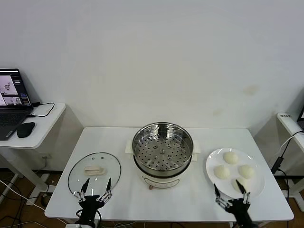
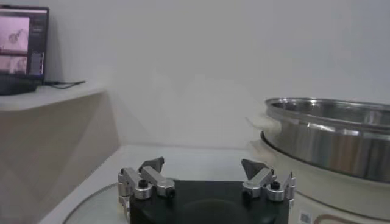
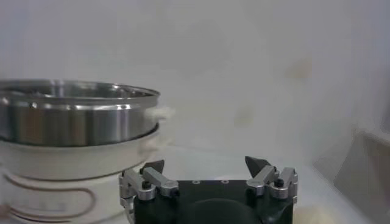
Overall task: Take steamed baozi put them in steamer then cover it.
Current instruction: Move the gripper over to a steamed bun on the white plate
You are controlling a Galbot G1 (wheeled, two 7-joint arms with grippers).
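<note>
The shiny steel steamer (image 1: 163, 151) with its perforated tray stands on a white base at the table's middle, uncovered and with nothing in it. It also shows in the left wrist view (image 2: 329, 131) and the right wrist view (image 3: 73, 115). Several cream-white baozi (image 1: 230, 157) lie on a white plate (image 1: 212, 159) at the right. The glass cover (image 1: 94, 172) with its cream handle lies flat on the table at the left. My left gripper (image 1: 96, 189) is open and empty at the cover's near edge. My right gripper (image 1: 229, 189) is open and empty at the plate's near edge.
A side desk (image 1: 42, 124) at the far left carries a laptop (image 1: 12, 102) and a mouse (image 1: 25, 129). Another desk edge (image 1: 289, 124) with cables stands at the far right. The white table (image 1: 109, 137) has bare surface behind the cover.
</note>
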